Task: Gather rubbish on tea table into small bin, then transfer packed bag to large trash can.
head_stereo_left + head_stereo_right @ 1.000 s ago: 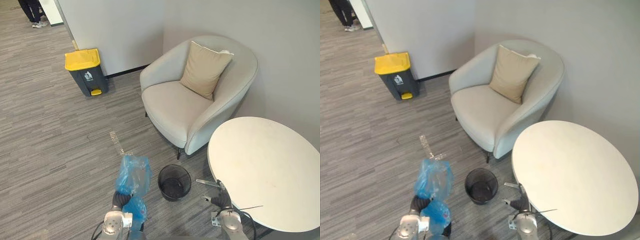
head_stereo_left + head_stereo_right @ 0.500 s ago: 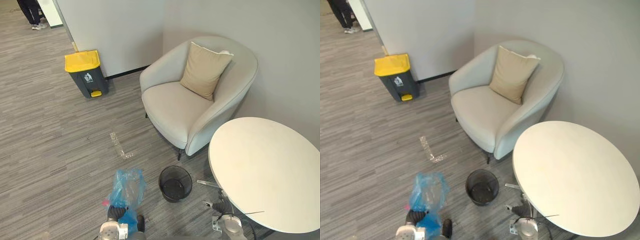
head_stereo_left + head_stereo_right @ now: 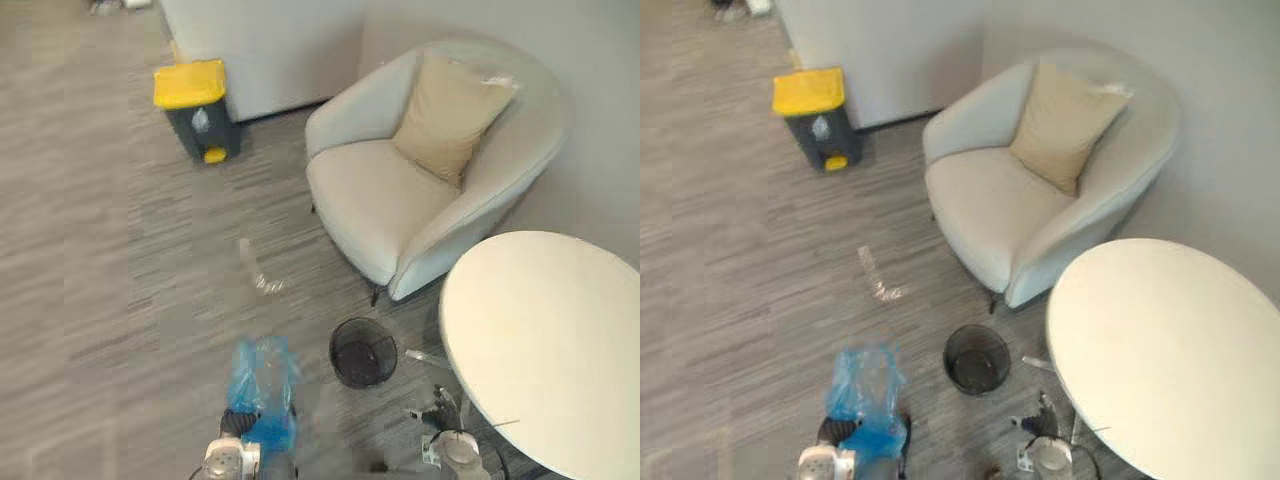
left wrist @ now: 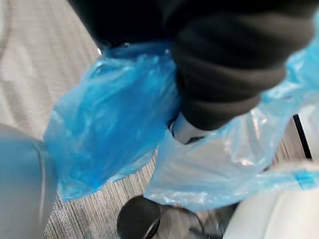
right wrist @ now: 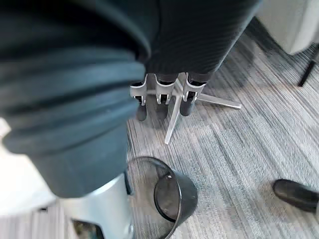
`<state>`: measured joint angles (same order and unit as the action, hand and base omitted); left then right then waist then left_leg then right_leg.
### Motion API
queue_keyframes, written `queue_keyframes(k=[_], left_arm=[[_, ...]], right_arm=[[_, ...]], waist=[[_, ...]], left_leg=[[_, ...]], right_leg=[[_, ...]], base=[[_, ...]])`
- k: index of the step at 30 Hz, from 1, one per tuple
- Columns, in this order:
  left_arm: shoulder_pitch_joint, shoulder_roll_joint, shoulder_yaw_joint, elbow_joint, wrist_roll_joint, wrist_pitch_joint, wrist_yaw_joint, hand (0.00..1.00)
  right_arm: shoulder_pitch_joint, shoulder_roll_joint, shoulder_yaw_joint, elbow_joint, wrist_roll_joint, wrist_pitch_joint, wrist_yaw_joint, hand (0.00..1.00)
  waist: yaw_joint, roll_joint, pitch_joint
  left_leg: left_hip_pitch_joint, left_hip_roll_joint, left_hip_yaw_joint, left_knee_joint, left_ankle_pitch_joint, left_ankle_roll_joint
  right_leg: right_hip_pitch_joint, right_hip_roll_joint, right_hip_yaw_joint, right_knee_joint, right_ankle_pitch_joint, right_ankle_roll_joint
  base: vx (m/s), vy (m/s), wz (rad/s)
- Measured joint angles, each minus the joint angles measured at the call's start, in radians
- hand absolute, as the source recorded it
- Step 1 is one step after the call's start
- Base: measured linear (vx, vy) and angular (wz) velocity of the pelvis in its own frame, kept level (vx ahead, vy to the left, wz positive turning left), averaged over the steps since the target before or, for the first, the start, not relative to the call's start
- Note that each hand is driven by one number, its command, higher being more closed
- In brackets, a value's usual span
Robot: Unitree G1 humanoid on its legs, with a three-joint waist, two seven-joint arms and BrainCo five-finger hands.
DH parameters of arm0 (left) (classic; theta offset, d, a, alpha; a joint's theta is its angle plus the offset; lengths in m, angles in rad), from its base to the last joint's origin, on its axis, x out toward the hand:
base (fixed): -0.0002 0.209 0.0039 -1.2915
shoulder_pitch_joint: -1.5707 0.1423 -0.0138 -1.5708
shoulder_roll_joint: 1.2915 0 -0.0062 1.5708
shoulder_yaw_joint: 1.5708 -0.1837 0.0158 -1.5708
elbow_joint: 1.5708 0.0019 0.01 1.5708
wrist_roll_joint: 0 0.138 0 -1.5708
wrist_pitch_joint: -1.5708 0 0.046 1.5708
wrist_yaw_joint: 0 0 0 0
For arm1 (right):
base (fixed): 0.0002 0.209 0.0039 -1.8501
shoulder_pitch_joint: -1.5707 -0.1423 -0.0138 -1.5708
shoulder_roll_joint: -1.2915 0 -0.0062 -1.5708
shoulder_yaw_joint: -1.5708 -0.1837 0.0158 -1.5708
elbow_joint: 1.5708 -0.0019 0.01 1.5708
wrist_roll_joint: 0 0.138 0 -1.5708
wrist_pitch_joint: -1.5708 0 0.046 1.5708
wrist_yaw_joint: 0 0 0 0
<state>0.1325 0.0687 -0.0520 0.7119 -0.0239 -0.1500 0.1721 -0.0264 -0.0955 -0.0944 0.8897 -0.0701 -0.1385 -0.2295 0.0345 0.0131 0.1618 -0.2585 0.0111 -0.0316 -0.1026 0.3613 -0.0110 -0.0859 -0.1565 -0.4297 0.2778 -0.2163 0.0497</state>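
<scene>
A blue plastic bag [image 3: 262, 380] stands bunched above my left hand [image 3: 236, 424] low over the carpet, left of the small black mesh bin [image 3: 363, 352]. In the left wrist view the bag [image 4: 114, 119] wraps round the hand, whose fingers [image 4: 187, 132] are closed on its plastic. My right hand [image 3: 441, 410] hangs by the round white tea table [image 3: 545, 350], near its metal base. Its fingers [image 5: 162, 97] are relaxed and hold nothing, beside the bin [image 5: 172, 196]. The large grey trash can with a yellow lid [image 3: 195, 110] stands far off by the wall.
A light grey armchair [image 3: 400, 210] with a beige cushion [image 3: 450, 110] stands behind the bin and table. A strip of clear tape [image 3: 255, 270] marks the carpet between the bag and the trash can. Open carpet stretches to the left.
The bag and my left hand have dropped lower than one second ago. The whole picture has shifted, so the camera has moved. The right hand stays by the table.
</scene>
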Motion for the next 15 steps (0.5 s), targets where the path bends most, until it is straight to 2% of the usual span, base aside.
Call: queue_keyframes(k=[1, 2, 3, 4, 5, 6, 7, 9, 10, 12, 13, 14, 15], left_arm=[[-0.015, 0.008, -0.005, -0.022, 0.0, -0.001, 0.0, 1.0], [-0.017, 0.005, -0.005, -0.02, 0.0, -0.002, 0.0, 1.0], [-0.011, -0.004, -0.006, -0.012, 0.0, 0.002, 0.0, 1.0], [-0.009, -0.009, -0.012, -0.01, 0.0, 0.002, 0.0, 1.0], [-0.016, -0.012, -0.03, -0.01, 0.0, 0.0, 0.0, 1.0], [-0.034, -0.018, -0.052, -0.008, 0.001, 0.0, 0.0, 1.0], [-0.047, -0.021, -0.056, -0.008, 0.001, 0.0, 0.001, 1.0], [-0.085, 0.004, -0.056, 0.004, 0.002, -0.002, 0.001, 1.0], [-0.083, 0.011, -0.057, 0.007, 0.002, -0.002, 0.001, 1.0], [-0.064, 0.036, -0.091, 0.008, 0.002, -0.002, 0.0, 1.0], [-0.062, 0.035, -0.093, 0.007, 0.002, -0.002, -0.001, 1.0], [-0.053, 0.035, -0.095, 0.007, 0.003, -0.002, -0.001, 1.0], [-0.04, 0.037, -0.1, 0.008, 0.006, -0.001, -0.001, 1.0]], right_arm=[[-0.022, -0.002, -0.013, -0.003, -0.006, 0.0, -0.011, 0.0], [-0.034, 0.003, -0.013, -0.002, -0.009, -0.001, -0.013, 0.0], [-0.042, 0.004, -0.016, -0.005, -0.01, 0.001, -0.016, 0.0], [-0.042, 0.005, -0.021, -0.009, -0.01, 0.0, -0.022, 0.0], [-0.043, 0.001, -0.021, -0.009, -0.01, 0.001, -0.029, 0.0], [-0.045, -0.015, -0.022, -0.008, -0.009, 0.006, -0.036, 0.0], [-0.045, -0.021, -0.023, -0.007, -0.009, 0.01, -0.037, 0.0], [-0.029, 0.014, -0.037, 0.002, -0.008, 0.027, -0.036, 0.0], [-0.026, 0.023, -0.039, 0.002, -0.008, 0.028, -0.037, 0.0], [-0.002, 0.035, -0.039, 0.002, -0.008, 0.03, -0.035, 0.0], [0.001, 0.034, -0.039, 0.002, -0.008, 0.031, -0.035, 0.0], [0.004, 0.034, -0.037, 0.005, -0.008, 0.035, -0.032, 0.0], [0.011, 0.037, -0.033, 0.007, -0.006, 0.035, -0.025, 0.0]], waist=[[-0.018, -0.011, 0.012], [-0.012, -0.019, 0.019], [-0.013, -0.033, 0.016], [-0.021, -0.053, 0.014], [-0.036, -0.048, 0.007], [-0.051, -0.02, -0.005], [-0.052, -0.008, -0.004], [-0.047, -0.03, 0.007], [-0.047, -0.035, 0.006], [-0.05, -0.034, 0.014], [-0.05, -0.033, 0.018], [-0.04, -0.034, 0.026], [-0.048, -0.018, 0.035]], left_leg=[[-0.019, -0.017, 0.011, 0.017, -0.009, -0.003], [-0.024, -0.016, 0.073, 0.082, -0.084, 0.035], [-0.018, 0.005, 0.195, 0.216, -0.239, 0.066], [-0.006, 0.022, 0.271, 0.294, -0.319, 0.064], [0.025, 0.082, 0.384, 0.358, -0.395, 0.001], [0.072, 0.126, 0.425, 0.303, -0.414, -0.035], [0.082, 0.123, 0.421, 0.279, -0.418, -0.044], [0.088, 0.087, 0.405, 0.254, -0.417, -0.047], [0.088, 0.082, 0.402, 0.261, -0.42, -0.044], [0.085, 0.064, 0.378, 0.348, -0.489, -0.004], [0.084, 0.062, 0.376, 0.366, -0.511, -0.003], [0.086, 0.045, 0.367, 0.395, -0.552, 0.01], [0.091, 0.031, 0.341, 0.393, -0.556, 0.015]], right_leg=[[-0.002, -0.004, 0.017, -0.087, 0.047, -0.041], [0.01, -0.025, 0.005, -0.081, 0.04, -0.01], [0.016, -0.051, -0.011, -0.072, 0.047, -0.008], [0.018, -0.074, -0.021, -0.067, 0.055, 0.003], [0.024, -0.092, -0.038, -0.062, 0.072, 0.012], [0.014, -0.094, -0.063, -0.058, 0.082, 0.027], [0.014, -0.094, -0.069, -0.059, 0.086, 0.035], [0.023, -0.124, -0.091, -0.068, 0.136, 0.06], [0.025, -0.13, -0.093, -0.062, 0.142, 0.06], [0.027, -0.185, -0.098, 0.052, 0.149, 0.067], [0.021, -0.196, -0.088, 0.087, 0.148, 0.062], [-0.03, -0.225, -0.012, 0.209, 0.139, -0.016], [-0.126, -0.201, 0.153, 0.34, 0.103, -0.048]], base=[[-0.23, 0.062, 1.14], [-0.18, 0.035, 0.75], [-0.03, -0.004, 0.24], [0.05, 0.016, 0.35], [0.08, 0.115, 0.61], [0.06, 0.177, 0.6], [-0.01, 0.275, 0.54], [-0.06, 0.263, 0.28], [-0.03, 0.225, 0.24], [-0.05, 0.259, 0.29], [-0.08, 0.245, 0.14], [-0.13, 0.23, 0.14], [-0.13, 0.23, 0.23]])
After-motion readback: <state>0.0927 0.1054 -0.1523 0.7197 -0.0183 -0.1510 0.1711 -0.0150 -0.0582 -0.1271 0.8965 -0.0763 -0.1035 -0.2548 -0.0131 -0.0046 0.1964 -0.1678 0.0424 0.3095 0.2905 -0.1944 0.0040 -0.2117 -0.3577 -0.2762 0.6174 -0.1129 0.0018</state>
